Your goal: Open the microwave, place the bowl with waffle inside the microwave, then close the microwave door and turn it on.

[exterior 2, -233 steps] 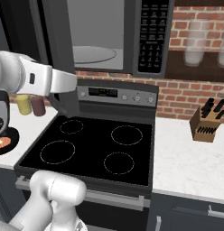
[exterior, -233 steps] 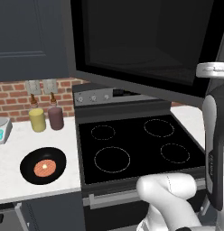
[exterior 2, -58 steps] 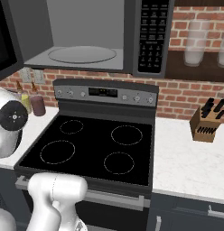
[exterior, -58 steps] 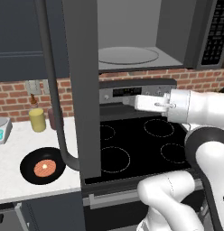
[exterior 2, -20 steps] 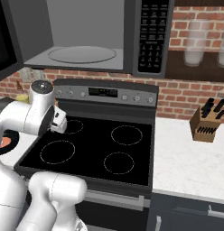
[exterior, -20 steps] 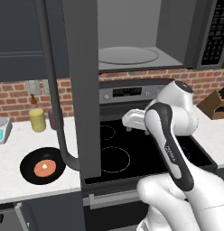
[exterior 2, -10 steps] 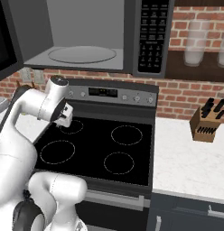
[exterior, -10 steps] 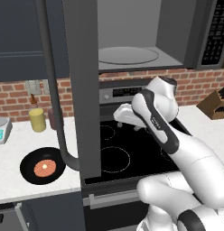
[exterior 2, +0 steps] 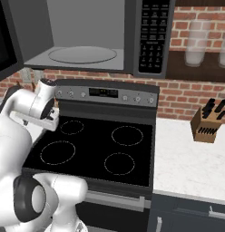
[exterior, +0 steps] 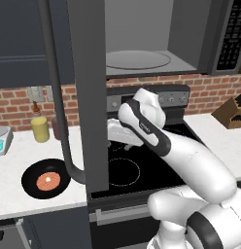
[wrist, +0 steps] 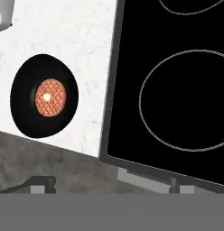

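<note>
Gripper (wrist: 109, 182), fingers spread wide and holding nothing, hangs above the front left of the stove (wrist: 177, 90). Well apart from it, on the white counter (wrist: 82, 49) just left of the stove, sits the black bowl (wrist: 44, 96) holding the waffle (wrist: 50, 97).

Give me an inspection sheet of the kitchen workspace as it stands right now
Surface: white counter left of the black stove.
Job's things: microwave open and empty, microwave door swung wide; bowl with waffle on the counter.
Clutter: yellow jar, knife block.
Grippers: pincer open, holding nothing, looking down at the bowl.
Cables: nothing seen.
Surroundings: brick wall.
</note>
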